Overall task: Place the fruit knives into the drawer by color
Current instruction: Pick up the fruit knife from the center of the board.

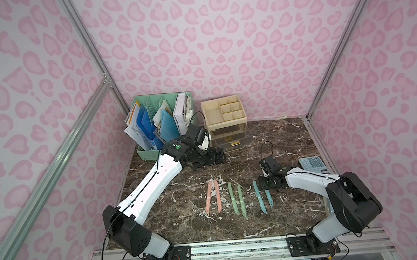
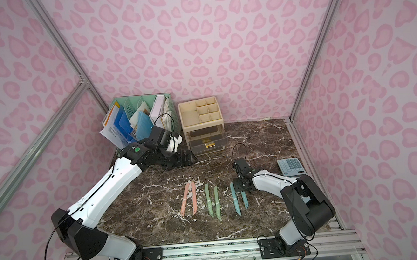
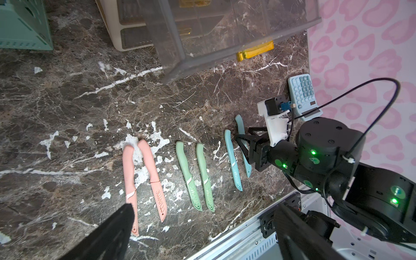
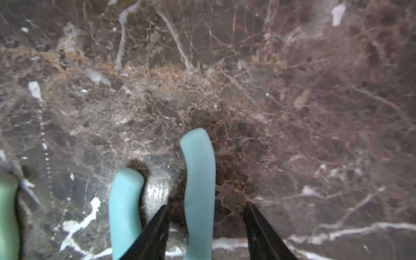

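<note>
1. Right gripper (image 4: 206,204): down at the table (image 1: 183,220), jaws parted and astride the handle of the outer teal knife (image 4: 198,171). Marble shows between the handle and each finger, so nothing is pinched.
2. Outer teal knife: lies flat, handle toward the back wall and tip toward the robot's base. It ends the row on the right arm's side.
3. Inner teal knife (image 4: 125,202): just beside and roughly parallel to the outer one, outside the jaws.
4. Green knives (image 1: 233,198): the next pair along the row, side by side, near the teal pair.
5. Pink knives (image 1: 208,198): the far pair, handles close together and tips splayed. All six knives lie on the table.
6. Left gripper (image 1: 217,156): jaws spread wide and holding nothing, high above the table by the front corner of the drawer (image 1: 230,135).
7. Drawer: clear with a yellow pull, drawn out of the cream organizer (image 1: 212,110) at the back of the table.
8. Surroundings: a mint file holder (image 1: 148,153) stands beside the organizer. A calculator (image 1: 313,164) lies behind the right arm.
</note>
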